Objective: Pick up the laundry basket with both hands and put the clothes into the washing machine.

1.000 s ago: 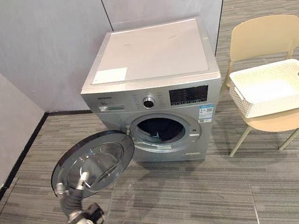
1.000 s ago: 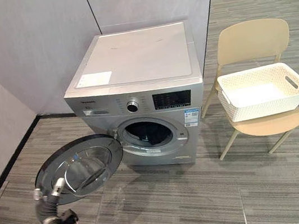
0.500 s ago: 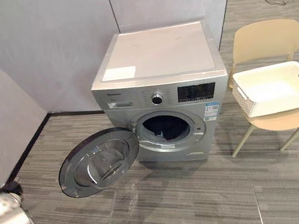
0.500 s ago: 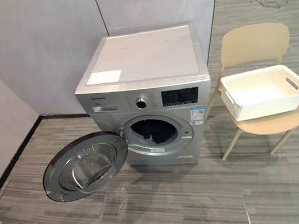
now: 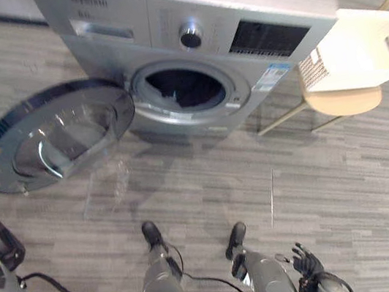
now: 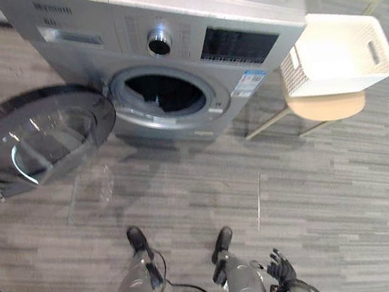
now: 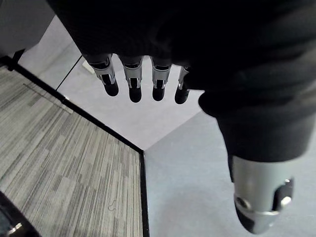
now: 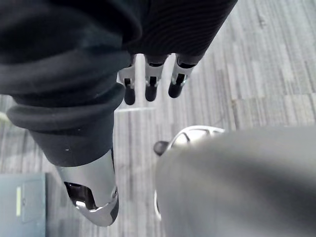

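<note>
One grey striped floor point(image 5: 346, 166) carries washing machine point(image 5: 159, 18) and chair point(image 5: 343, 102) with basket point(image 5: 357, 50)

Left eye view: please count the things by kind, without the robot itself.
washing machine, door open: 1
white laundry basket, on the chair: 1
beige chair: 1
Total: 3
</note>
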You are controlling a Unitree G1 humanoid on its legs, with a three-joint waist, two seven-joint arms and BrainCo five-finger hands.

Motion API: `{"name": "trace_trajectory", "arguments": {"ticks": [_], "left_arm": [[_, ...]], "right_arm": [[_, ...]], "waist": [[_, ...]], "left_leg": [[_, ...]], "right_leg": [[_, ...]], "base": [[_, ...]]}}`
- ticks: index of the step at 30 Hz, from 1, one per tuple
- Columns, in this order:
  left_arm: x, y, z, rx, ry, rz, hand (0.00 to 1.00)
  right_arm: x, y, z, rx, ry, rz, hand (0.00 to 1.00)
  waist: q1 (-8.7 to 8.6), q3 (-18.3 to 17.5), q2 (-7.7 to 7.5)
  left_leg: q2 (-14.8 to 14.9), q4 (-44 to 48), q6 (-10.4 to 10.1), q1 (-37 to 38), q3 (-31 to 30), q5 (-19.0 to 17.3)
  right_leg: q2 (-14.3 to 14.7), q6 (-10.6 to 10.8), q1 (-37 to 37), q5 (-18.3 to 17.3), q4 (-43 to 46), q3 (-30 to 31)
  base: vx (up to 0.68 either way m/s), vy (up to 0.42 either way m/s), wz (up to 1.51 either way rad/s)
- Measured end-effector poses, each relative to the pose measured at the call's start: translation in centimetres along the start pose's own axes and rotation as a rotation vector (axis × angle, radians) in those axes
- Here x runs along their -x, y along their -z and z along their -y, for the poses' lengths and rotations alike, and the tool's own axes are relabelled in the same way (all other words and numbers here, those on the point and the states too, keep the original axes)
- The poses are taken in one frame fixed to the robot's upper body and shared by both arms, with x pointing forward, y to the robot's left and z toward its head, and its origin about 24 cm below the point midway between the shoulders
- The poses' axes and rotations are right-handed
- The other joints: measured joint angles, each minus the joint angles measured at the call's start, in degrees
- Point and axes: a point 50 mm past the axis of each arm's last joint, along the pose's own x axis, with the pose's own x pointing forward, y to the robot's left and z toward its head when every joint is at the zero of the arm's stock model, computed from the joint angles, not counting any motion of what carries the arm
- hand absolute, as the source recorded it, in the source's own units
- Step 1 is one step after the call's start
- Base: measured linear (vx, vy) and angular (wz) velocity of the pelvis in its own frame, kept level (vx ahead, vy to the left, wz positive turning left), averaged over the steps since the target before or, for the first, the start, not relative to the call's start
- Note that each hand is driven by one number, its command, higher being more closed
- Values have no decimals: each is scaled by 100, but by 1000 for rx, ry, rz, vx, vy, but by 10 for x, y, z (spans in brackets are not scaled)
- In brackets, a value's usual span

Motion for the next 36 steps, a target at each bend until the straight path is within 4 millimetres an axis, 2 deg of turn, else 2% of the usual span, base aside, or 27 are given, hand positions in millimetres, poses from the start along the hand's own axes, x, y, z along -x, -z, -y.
{"name": "trace_trajectory", "arguments": {"ticks": [4, 7, 9, 13, 15, 18, 20, 25, 28, 32, 35, 36], "left_arm": [[0, -30, 14, 128, 33, 70, 0], [0, -36, 15, 248, 43, 84, 0], [0, -36, 14, 292, 41, 81, 0], [0, -30, 1, 398, 21, 55, 0], [1, -29, -5, 387, 25, 74, 0], [2, -25, -8, 375, 39, 74, 0], [3, -22, -1, 394, 70, 64, 0], [5, -42, 4, 387, 107, 139, 0], [6, -46, 6, 380, 113, 172, 0], [7, -44, 12, 381, 169, 171, 0], [7, -41, 17, 375, 199, 166, 0], [9, -32, 24, 365, 228, 151, 0]], "right_arm": [[4, -25, -14, -27, -53, 125, 0], [6, -40, -17, -60, -70, 202, 0], [8, -43, -17, -59, -75, 223, 0], [12, -36, -16, -54, -78, 203, 0], [15, -33, -15, -55, -76, 199, 0], [16, -39, -15, -50, -92, 220, 0], [17, -44, -15, -63, -103, 239, 0], [20, -58, -10, -51, -113, 296, 0], [24, -57, -7, -44, -121, 305, 0], [28, -44, -2, -37, -124, 262, 0], [29, -47, -4, -33, -146, 268, 0], [29, -49, -5, -31, -156, 275, 0]], "waist": [[161, 195, -55], [207, 273, -143], [214, 293, -181], [275, 298, -186], [345, 298, -186], [346, 298, -186], [359, 298, -186], [351, 297, -192], [363, 301, -201], [402, 307, -225], [440, 309, -229], [472, 308, -230]], "left_leg": [[329, 359, 14, -467, 257, -15], [527, 526, 92, -705, 427, -71], [593, 544, 96, -808, 471, -73], [759, 672, 98, -939, 536, -129], [875, 777, 88, -945, 613, -175], [988, 863, 90, -957, 707, -213], [1033, 891, 90, -972, 759, -213], [1167, 1033, 91, -1162, 761, -213], [1236, 1032, 91, -1268, 756, -213], [1255, 1029, 92, -1275, 755, -211], [1255, 1034, 92, -1285, 748, -211], [1253, 1033, 92, -1284, 745, -211]], "right_leg": [[198, -62, -167, 42, 1, -254], [327, -66, -282, 45, 5, -329], [373, -66, -360, 45, 13, -413], [475, -68, -437, 42, 45, -427], [535, -82, -438, 33, 65, -426], [591, -174, -443, -28, 101, -431], [613, -190, -474, -41, 102, -426], [700, -190, -598, -40, 108, -445], [753, -190, -664, -40, 93, -551], [771, -189, -665, -40, 91, -553], [772, -189, -665, -39, 86, -554], [771, -188, -665, -38, 86, -554]], "base": [[0, -14, 12], [0, 0, 0], [0, 0, 0], [20, 32, -6], [20, 39, -14], [9, 44, -7], [-12, 46, -10], [-26, 61, -6], [-21, 54, 0], [6, 97, 1], [10, 86, 0], [12, 90, 0]]}}
